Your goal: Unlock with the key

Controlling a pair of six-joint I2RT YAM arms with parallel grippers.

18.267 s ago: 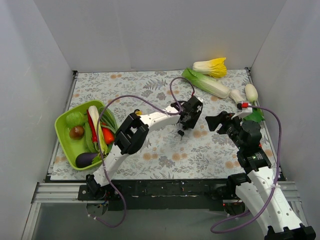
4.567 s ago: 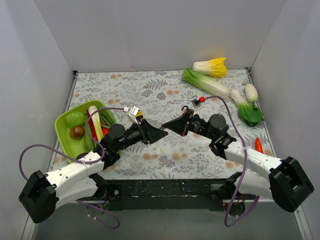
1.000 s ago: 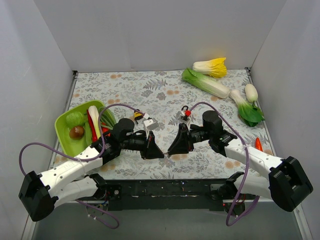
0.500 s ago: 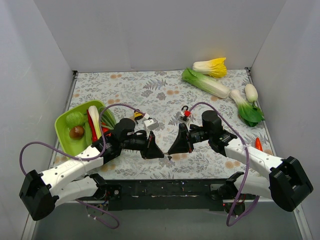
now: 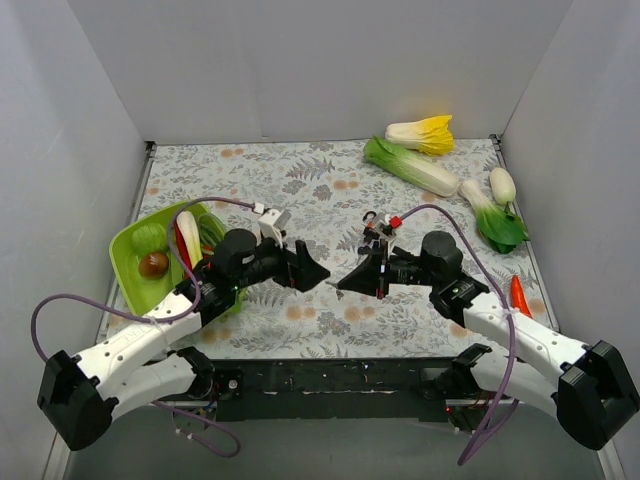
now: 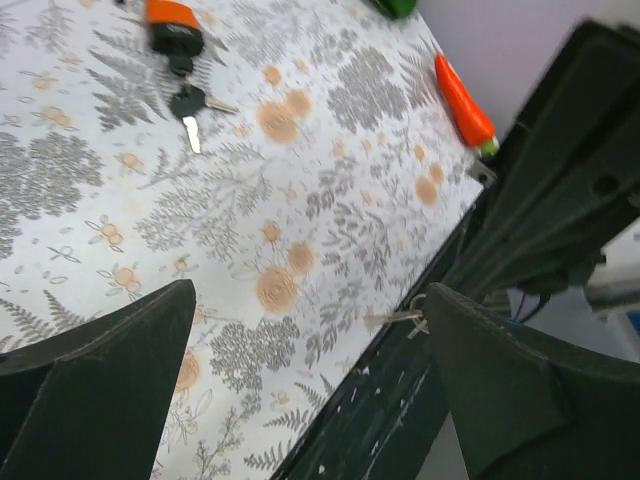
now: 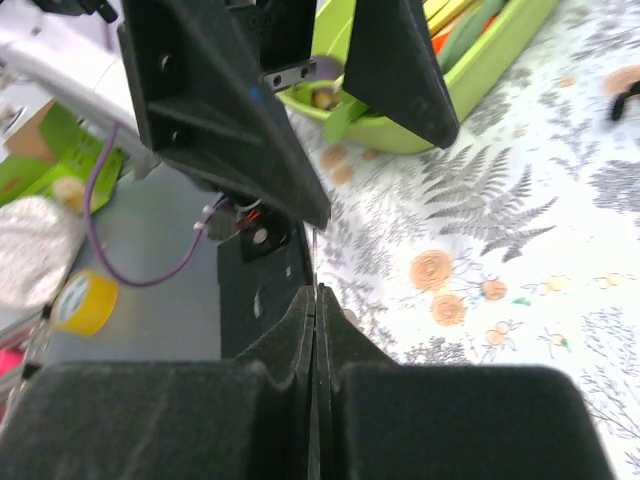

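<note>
We are seeing bright, even light casting soft shadows on the table (image 5: 300,180); close fingers (image 6: 90,390) are looking blurred.

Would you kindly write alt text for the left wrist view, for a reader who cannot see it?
The open left gripper frames a floral tablecloth; at its near edge a small silver key hangs from the tip of the shut right gripper. Farther off lie an orange padlock, black-headed keys beside it, and a chili pepper.

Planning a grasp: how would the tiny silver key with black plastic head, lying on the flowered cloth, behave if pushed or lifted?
The black-headed silver key lies flat and thin, so lifting it cleanly is probably hard. It looks light; a push would likely slide it, not roll it.
</note>
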